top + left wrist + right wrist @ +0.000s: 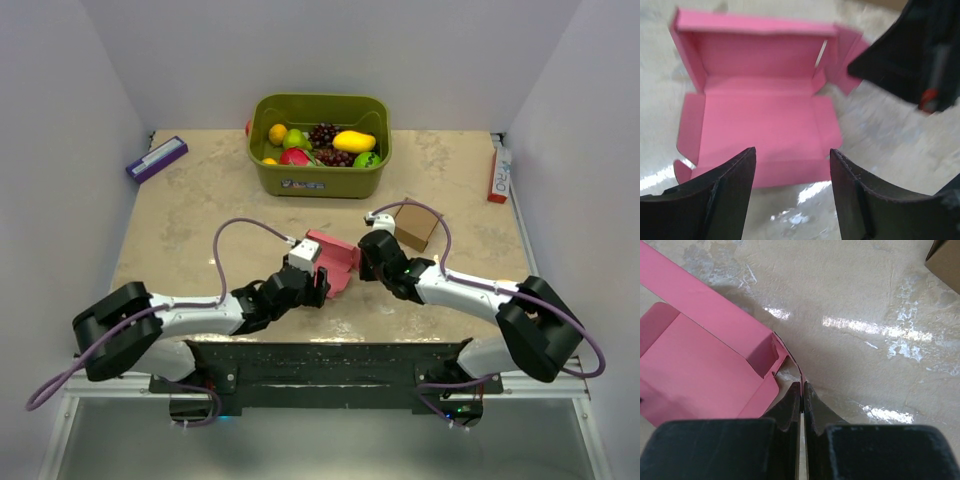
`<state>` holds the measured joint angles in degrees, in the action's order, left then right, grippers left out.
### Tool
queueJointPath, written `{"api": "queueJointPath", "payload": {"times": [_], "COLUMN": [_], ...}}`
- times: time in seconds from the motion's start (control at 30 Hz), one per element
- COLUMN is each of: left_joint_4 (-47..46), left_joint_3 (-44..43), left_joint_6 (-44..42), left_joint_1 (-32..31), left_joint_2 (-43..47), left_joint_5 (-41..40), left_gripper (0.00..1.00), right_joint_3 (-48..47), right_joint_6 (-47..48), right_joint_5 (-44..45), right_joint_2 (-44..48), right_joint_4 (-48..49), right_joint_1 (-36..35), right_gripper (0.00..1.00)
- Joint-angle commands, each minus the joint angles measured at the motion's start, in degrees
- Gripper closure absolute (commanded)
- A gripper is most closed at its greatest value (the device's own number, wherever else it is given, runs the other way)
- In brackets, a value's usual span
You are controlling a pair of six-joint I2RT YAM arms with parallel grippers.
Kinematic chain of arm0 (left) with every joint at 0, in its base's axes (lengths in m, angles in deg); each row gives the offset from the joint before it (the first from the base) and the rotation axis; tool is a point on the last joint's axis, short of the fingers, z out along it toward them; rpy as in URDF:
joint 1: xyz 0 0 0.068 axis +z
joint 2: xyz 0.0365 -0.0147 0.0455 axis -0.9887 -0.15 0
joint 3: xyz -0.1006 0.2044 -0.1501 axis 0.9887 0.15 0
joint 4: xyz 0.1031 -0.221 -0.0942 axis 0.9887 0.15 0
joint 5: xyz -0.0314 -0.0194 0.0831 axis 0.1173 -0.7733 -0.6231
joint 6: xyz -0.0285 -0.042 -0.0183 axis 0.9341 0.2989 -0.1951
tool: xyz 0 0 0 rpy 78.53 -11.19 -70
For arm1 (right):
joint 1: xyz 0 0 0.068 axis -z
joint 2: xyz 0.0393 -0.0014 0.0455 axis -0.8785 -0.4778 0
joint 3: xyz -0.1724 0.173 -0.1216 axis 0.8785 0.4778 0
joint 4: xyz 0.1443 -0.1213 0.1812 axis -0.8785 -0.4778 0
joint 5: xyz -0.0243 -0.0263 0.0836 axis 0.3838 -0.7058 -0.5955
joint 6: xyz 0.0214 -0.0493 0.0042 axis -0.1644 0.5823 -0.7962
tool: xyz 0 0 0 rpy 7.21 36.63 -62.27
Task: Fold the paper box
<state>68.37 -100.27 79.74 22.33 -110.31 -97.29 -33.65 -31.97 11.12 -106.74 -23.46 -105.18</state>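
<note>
Beige stone-look worktop (200,220), with the pink paper box (337,262) lying open at its middle, between both arms. The left fingers (725,200) are spread, straddling its near edge. The right fingers (790,410) are pressed together, pinching a side flap's thin edge.

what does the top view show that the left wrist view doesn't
Only the top view: the fruit bin, a purple case at the far left and a red pack at the far right. Only the left wrist view: the pink box's creases and side flaps up close, with the left tool open over its near edge. Both: the pink box, the right tool at its right flap, and the table.
</note>
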Motion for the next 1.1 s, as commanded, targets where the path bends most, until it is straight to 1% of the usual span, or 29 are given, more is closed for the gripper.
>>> {"api": "queueJointPath", "payload": {"times": [0.0, 0.13, 0.27, 0.43, 0.63, 0.73, 1.07], "left_joint_4": [-10.3, -12.9, -16.6, -15.3, -11.9, -11.1, -10.0], "left_joint_3": [2.1, 2.4, 3.5, 0.7, -1.7, -2.2, -3.5], "left_joint_6": [2.3, 3.5, 4.5, 5.8, 7.6, 7.9, 8.2], "left_joint_1": [-0.3, -1.1, -3.1, -6.3, -7.2, -7.2, -7.2], "left_joint_2": [-3.7, -10.3, -16.8, -23.8, -25.9, -26.5, -27.9], "left_joint_5": [3.8, 5.7, 5.9, 4.2, 3.3, 3.2, 4.1], "left_gripper": [0.38, 0.47, 0.50, 0.54, 0.56, 0.57, 0.57], "right_joint_3": [-1.5, -2.0, -2.2, -4.5, -6.1, -5.0, -2.6], "right_joint_6": [1.0, 1.3, 1.0, -0.2, -1.9, -3.0, -8.3], "right_joint_5": [1.3, 1.0, 0.6, -0.2, -1.5, -2.6, -4.7], "right_joint_2": [2.0, 1.9, 1.5, 0.8, 0.6, 0.0, -6.6], "right_joint_4": [0.8, 0.6, 0.6, -2.1, -3.9, -2.3, 1.9], "right_joint_1": [-0.2, -0.2, -0.1, -0.2, -0.1, -0.1, -0.2], "right_gripper": [1.00, 1.00, 1.00, 1.00, 1.00, 1.00, 1.00]}}
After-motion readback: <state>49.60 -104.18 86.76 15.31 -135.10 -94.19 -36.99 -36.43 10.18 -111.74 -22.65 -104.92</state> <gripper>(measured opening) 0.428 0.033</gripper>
